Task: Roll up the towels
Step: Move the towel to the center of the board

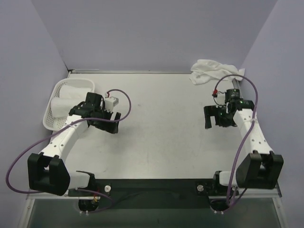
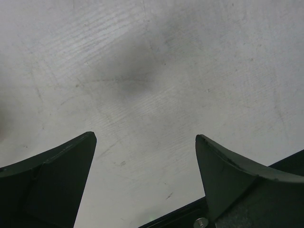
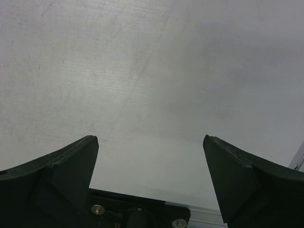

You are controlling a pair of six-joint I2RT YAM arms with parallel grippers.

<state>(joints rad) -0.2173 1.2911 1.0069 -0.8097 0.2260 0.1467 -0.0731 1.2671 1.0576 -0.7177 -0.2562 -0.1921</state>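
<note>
A crumpled white towel [image 1: 209, 71] lies at the table's far right corner. A rolled white towel [image 1: 66, 105] lies in the white basket [image 1: 51, 124] at the left edge. My left gripper [image 1: 105, 126] is open and empty over bare table, just right of the basket; its wrist view [image 2: 145, 137] shows only table between the jaws. My right gripper [image 1: 216, 122] is open and empty, below and near the crumpled towel; its wrist view [image 3: 149, 140] also shows only bare table.
Purple walls close the far, left and right sides. A metal rail [image 1: 240, 83] runs along the table's right edge beside the right arm. Purple cables loop from both arms.
</note>
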